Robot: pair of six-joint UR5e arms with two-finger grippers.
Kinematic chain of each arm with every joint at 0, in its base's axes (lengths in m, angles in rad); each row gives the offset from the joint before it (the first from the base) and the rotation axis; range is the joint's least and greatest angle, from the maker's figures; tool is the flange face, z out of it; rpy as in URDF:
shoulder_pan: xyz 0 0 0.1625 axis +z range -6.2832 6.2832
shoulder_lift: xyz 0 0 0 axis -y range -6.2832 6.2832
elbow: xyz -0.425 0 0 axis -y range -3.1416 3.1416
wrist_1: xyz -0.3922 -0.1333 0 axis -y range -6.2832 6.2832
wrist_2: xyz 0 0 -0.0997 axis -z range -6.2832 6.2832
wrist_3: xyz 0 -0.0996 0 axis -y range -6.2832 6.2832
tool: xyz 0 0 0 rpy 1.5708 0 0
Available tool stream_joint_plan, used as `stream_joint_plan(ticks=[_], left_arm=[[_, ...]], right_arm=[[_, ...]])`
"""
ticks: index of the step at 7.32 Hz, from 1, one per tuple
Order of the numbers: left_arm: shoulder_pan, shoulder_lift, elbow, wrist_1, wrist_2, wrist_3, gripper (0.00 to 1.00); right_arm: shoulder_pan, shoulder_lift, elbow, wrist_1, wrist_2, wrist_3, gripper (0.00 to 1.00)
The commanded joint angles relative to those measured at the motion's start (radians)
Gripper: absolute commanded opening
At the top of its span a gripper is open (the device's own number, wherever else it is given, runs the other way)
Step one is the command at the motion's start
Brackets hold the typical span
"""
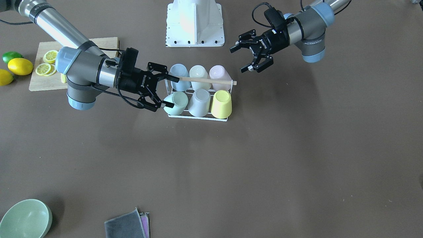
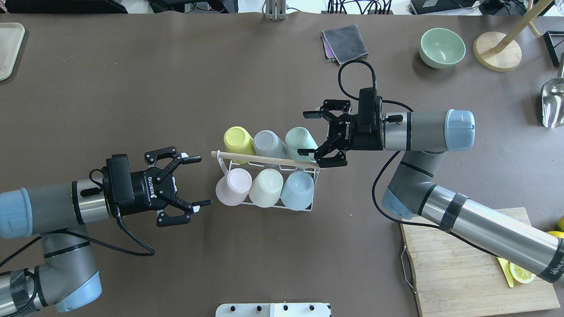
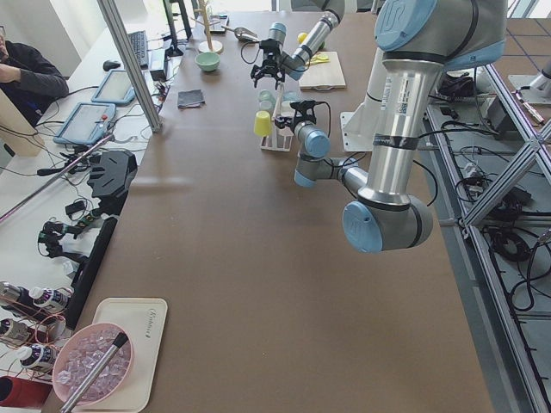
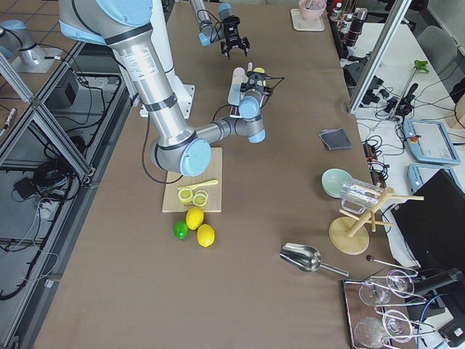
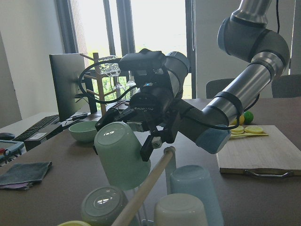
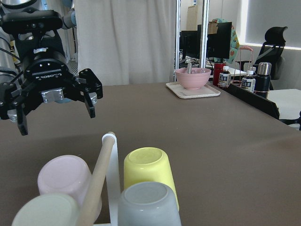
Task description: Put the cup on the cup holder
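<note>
Wire cup holder [image 2: 260,159] (right claw [image 2: 307,134] splayed)

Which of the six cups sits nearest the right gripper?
The mint green cup, at the cup holder's corner beside the right gripper; the other five stand farther off.

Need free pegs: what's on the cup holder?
Six inverted cups: yellow cup, grey cup, green cup, pink cup, cream cup, blue cup. Pegs of the cup holder are hidden under them.

Bowl [image 2: 442,47], cloth [image 2: 346,42] — lemons [image 1: 20,66], cutting board [image 2: 462,268]
</note>
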Motion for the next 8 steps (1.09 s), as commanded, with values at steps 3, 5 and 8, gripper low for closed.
stream_joint_plan(ticks=[3, 5, 8], left_arm=[[-0.074, 0.144, -0.137, 0.282, -0.001, 0.003, 0.99], [-0.149, 0.154, -0.211, 0.576, -0.006, 0.004, 0.99], [-0.190, 0.146, -0.226, 0.960, -0.001, 0.003, 0.99]], right_arm=[[0.099, -0.082, 0.093, -0.100, 0.169, -0.001, 1.00], [0.144, -0.232, 0.286, -0.338, 0.219, -0.008, 1.00], [0.284, -0.346, 0.351, -0.599, 0.285, -0.011, 1.00]])
